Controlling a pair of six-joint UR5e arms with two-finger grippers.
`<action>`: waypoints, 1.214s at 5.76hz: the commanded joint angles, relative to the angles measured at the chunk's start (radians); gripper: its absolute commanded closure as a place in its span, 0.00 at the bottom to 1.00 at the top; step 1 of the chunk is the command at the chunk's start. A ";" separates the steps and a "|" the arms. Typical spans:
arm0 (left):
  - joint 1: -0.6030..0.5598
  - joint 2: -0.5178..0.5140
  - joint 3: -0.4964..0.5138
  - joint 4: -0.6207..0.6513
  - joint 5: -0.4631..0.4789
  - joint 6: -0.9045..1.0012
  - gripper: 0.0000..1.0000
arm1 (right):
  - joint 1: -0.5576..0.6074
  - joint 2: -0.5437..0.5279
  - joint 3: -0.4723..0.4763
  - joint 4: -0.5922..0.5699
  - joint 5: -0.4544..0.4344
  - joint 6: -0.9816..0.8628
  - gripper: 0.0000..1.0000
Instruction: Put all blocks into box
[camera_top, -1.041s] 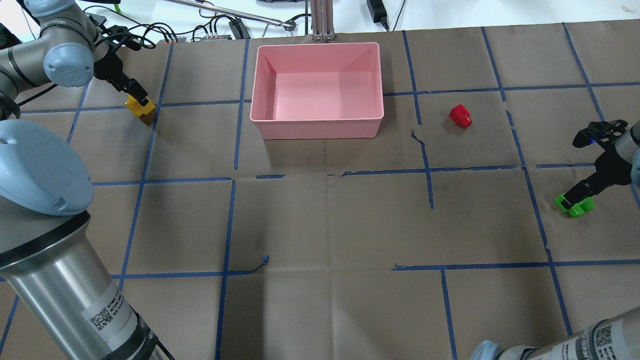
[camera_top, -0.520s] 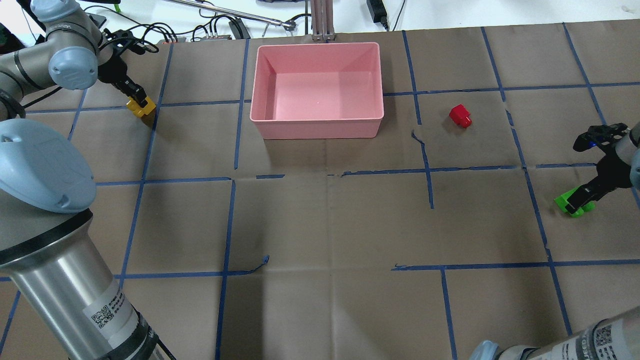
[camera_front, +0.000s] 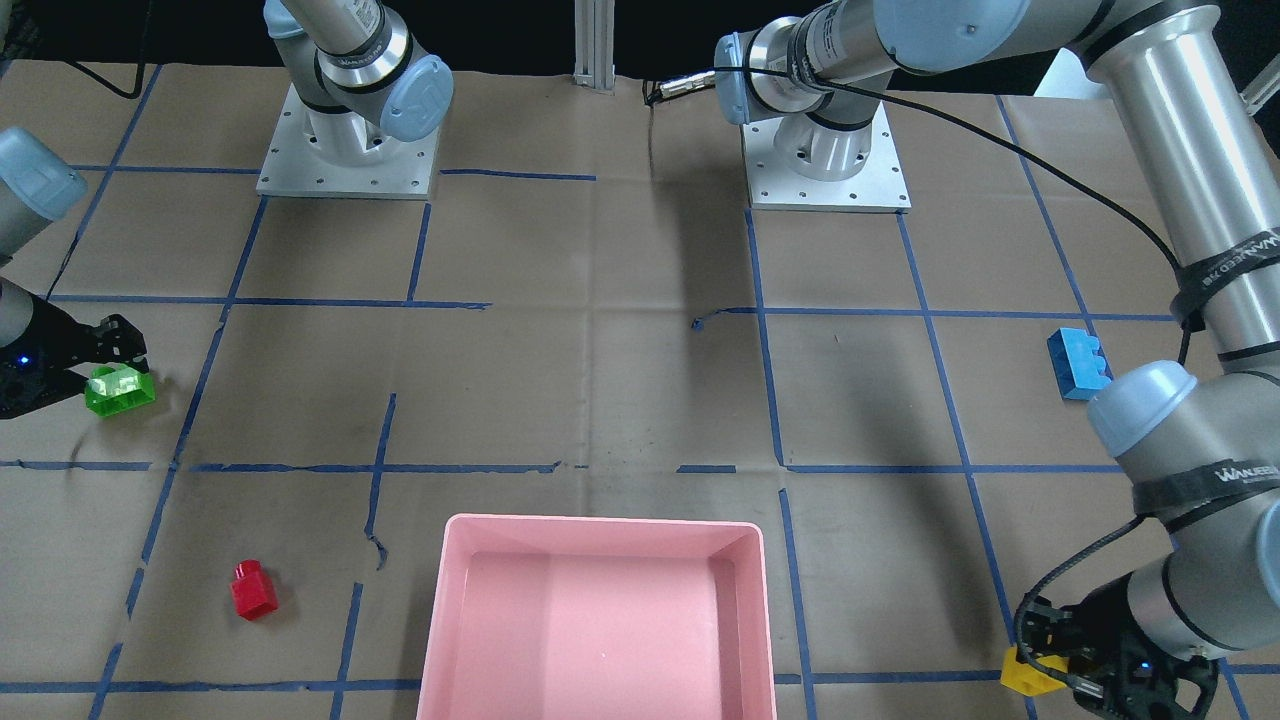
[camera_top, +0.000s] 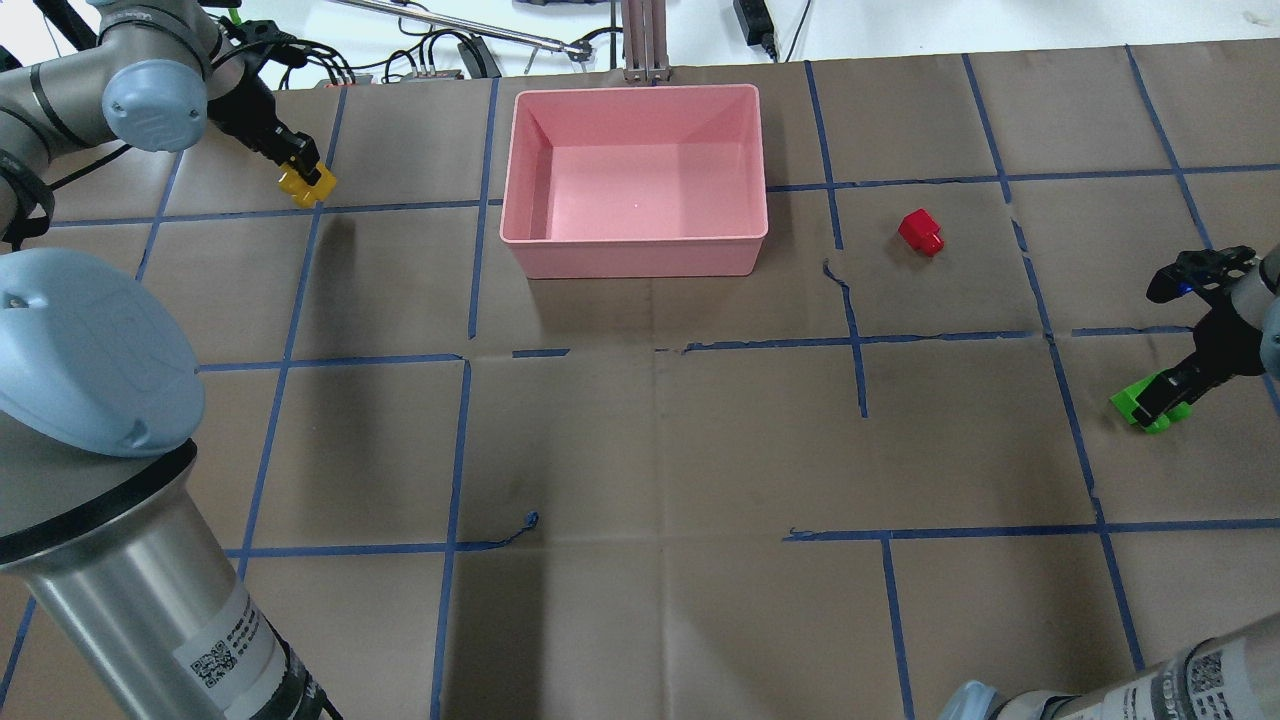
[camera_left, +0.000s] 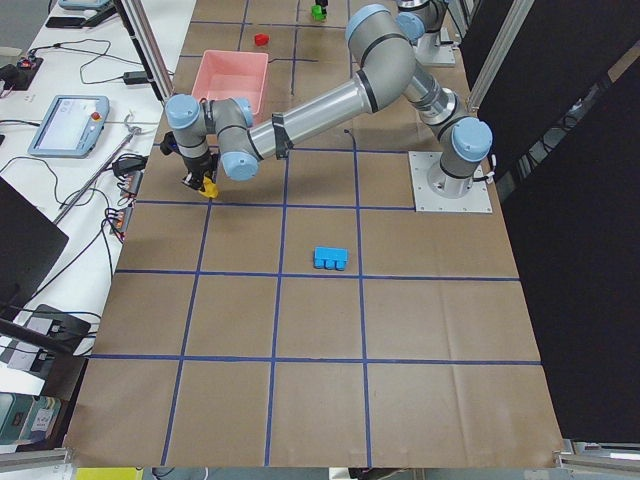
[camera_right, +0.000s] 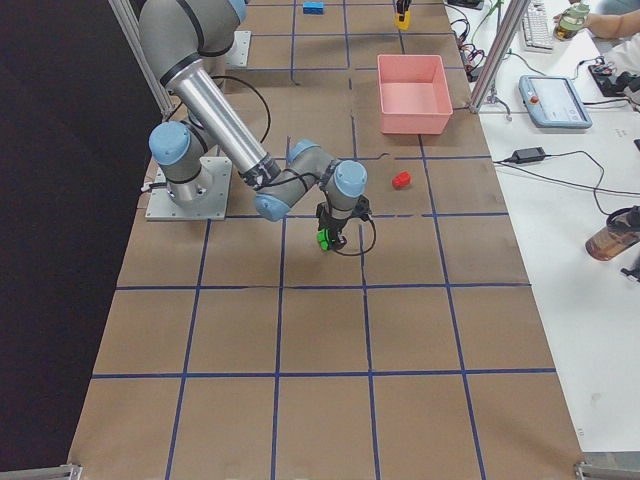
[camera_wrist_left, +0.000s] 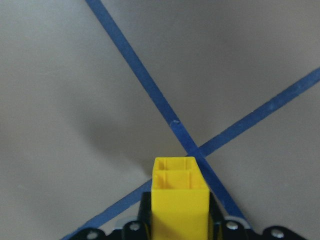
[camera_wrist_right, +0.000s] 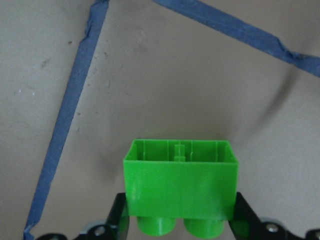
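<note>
My left gripper (camera_top: 300, 172) is shut on the yellow block (camera_top: 306, 186) and holds it above the table, left of the pink box (camera_top: 634, 250); the yellow block fills the bottom of the left wrist view (camera_wrist_left: 180, 200). My right gripper (camera_top: 1160, 395) is shut on the green block (camera_top: 1140, 408) at the table's right edge, still resting on the paper; the green block also shows in the right wrist view (camera_wrist_right: 181, 185). The red block (camera_top: 920, 231) lies on the table right of the box. The blue block (camera_front: 1078, 362) lies near the left arm's side. The box is empty.
Brown paper with blue tape lines covers the table (camera_top: 640, 450). Cables and a metal post (camera_top: 640, 40) lie behind the box. The left arm's big joints (camera_top: 90, 350) hang over the near left of the table.
My left gripper has lifted the yellow block and carried it up and right, toward the box. My right gripper has closed on the green block.
</note>
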 joint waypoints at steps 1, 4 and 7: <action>-0.134 0.088 -0.002 -0.050 -0.080 -0.489 1.00 | 0.011 -0.042 -0.034 0.006 0.013 0.012 0.56; -0.390 0.087 -0.051 0.131 -0.186 -0.987 0.97 | 0.114 -0.145 -0.274 0.273 0.073 0.252 0.56; -0.397 0.143 -0.139 0.122 -0.068 -0.977 0.00 | 0.333 -0.086 -0.577 0.572 0.116 0.658 0.56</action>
